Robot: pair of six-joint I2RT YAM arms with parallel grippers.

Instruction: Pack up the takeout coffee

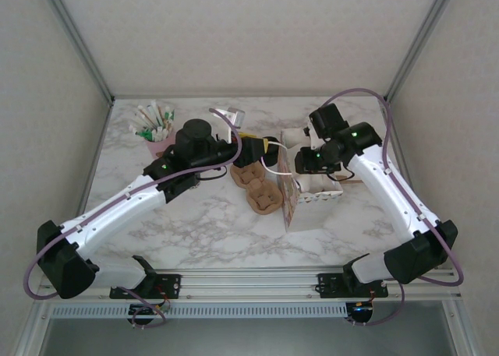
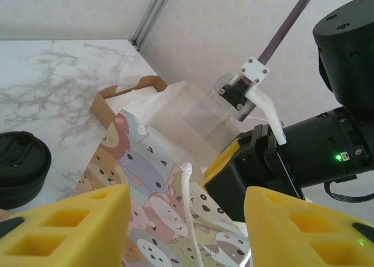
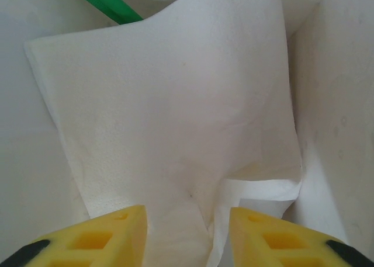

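Progress is plain for you to call here, because the takeout coffee is still outside the bag. The bag [image 2: 137, 162] with the cartoon animals stands open-mouthed on the table, and the right gripper [image 3: 187, 215] is down inside it, over a white napkin [image 3: 175, 103] with a green strip [image 3: 105, 1] at the far edge. The cup isn't under or beside that napkin. That gripper's jaws stand partly apart, one on either side of a raised napkin fold, gripping nothing. The left gripper [image 2: 184, 200] hovers just above the bag's printed wall, fingers wide and empty, with the white cord handle [image 2: 188, 220] below the gap. Left of the bag a round black lidded thing [image 2: 18, 162] sits on the table, near that gripper but apart from it. No white wall shows under its lid, but do count it as the coffee. The brown cup carrier [image 1: 261, 191] lies just beside the bag. Treat the packing as unfinished until you see the cup inside.
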